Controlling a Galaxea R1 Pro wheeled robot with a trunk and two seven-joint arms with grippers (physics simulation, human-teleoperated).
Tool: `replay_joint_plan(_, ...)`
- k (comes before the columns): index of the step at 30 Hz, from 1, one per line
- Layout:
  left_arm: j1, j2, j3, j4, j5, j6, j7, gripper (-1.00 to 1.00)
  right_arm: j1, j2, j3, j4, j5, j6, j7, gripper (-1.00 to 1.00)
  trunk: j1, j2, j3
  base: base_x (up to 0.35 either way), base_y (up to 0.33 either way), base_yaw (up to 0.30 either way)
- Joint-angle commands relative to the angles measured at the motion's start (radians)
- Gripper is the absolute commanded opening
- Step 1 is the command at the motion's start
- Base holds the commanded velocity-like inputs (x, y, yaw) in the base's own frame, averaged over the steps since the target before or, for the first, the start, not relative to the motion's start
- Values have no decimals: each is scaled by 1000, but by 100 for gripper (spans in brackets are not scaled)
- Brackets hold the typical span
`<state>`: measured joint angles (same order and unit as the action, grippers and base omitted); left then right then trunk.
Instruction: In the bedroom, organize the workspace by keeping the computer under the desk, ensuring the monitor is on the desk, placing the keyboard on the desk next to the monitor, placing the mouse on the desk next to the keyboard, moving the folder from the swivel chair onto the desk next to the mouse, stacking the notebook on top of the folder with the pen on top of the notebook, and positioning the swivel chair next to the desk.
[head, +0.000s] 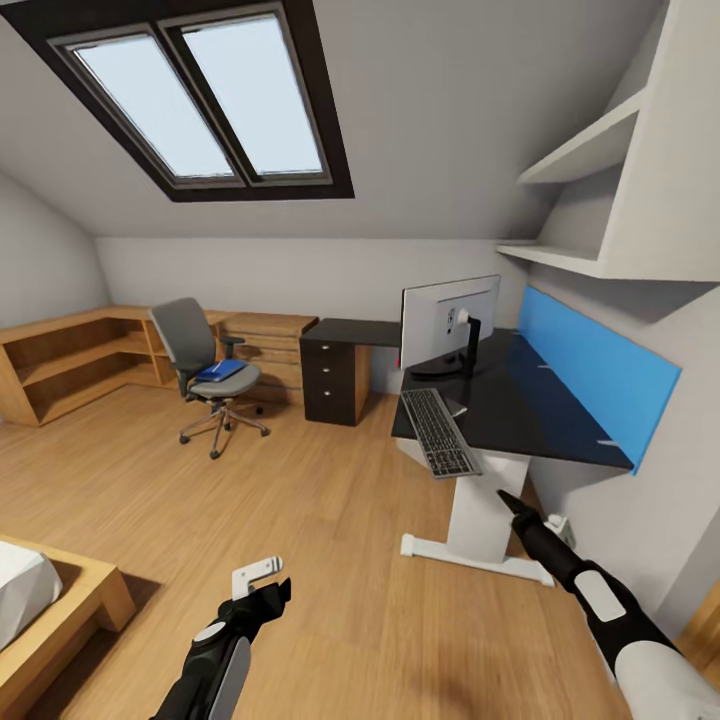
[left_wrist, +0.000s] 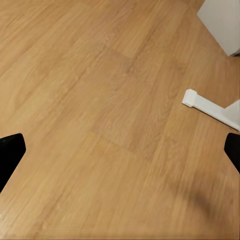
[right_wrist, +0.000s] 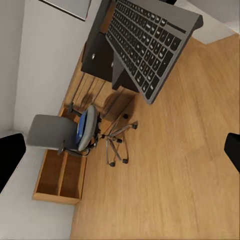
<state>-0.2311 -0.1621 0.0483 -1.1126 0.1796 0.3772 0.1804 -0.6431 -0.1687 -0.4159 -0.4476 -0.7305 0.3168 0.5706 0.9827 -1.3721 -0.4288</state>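
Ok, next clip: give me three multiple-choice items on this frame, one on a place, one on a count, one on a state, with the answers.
1. Where does the folder lie?
A. on the swivel chair seat
B. on the desk
C. on the floor

2. How many glass panes does the skylight have?
A. one
B. two
C. four

3. How does the keyboard sit?
A. flat in the middle of the desk
B. overhanging the desk's front edge
C. on the floor

Answers: 1 A, the blue folder rests on the grey seat. 2 B, one dark bar splits two panes. 3 B, its near end sticks out past the black top.

Glossy black arms with light grey panels, a white forearm shell, tapered black gripper (head: 512, 501) fingers.
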Motion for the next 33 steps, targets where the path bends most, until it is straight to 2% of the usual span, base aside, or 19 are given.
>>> replay_joint_plan(1,0,-1,1,-1,10,5,5,100,-1,1,-4,1,-8,8,9,100,4,-8,-4,0,0,0)
replay_joint_plan(12,0,-2,1,2,9,8,5,100,2,5,-4,4,-10,7,33,100,46,-85,-39,0,0,0)
replay_joint_plan(33,0,-1,1,4,9,8,5,100,3,-10,-4,4,-10,8,37,100,127,-232,-105,0,0,0)
